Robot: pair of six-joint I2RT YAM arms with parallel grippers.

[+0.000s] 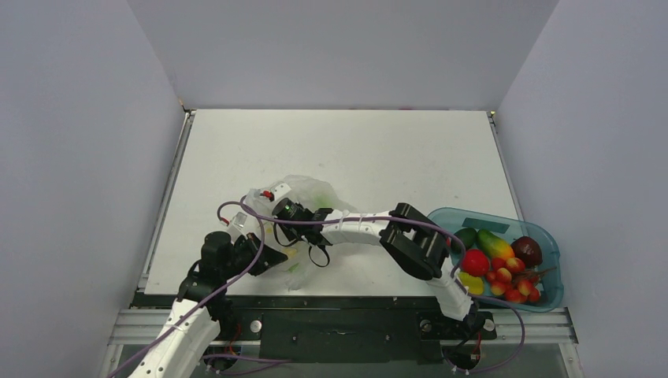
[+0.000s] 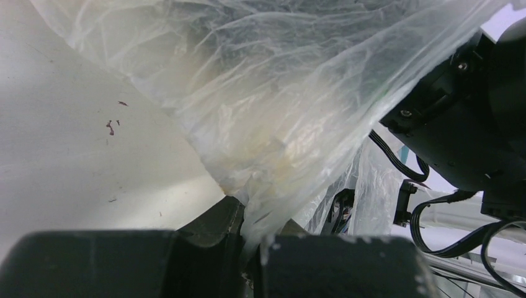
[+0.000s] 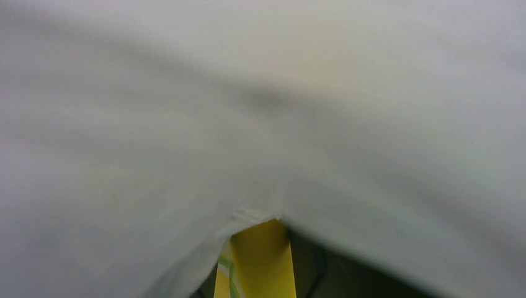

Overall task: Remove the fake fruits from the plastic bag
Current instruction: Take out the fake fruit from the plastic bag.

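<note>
Left tool (image 2: pixel 251 247) pinches the plastic bag (image 2: pixel 260 93); right tool (image 1: pixel 277 211) (inside film) grip unclear.

White table (image 1: pixel 354 157); pale grey walls (image 1: pixel 79 157) around it

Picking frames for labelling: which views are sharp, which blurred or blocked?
Top external: sharp, evenly lit. Left wrist: plastic bag creases crisp, left gripper dark and soft. Right wrist: nearly all pale blur; only a yellow piece shows.

No legible text, brand, number or sign in any view. A small dark patch on the rigid teal translucent plastic tray (image 1: pixel 504 214) is unreadable.
</note>
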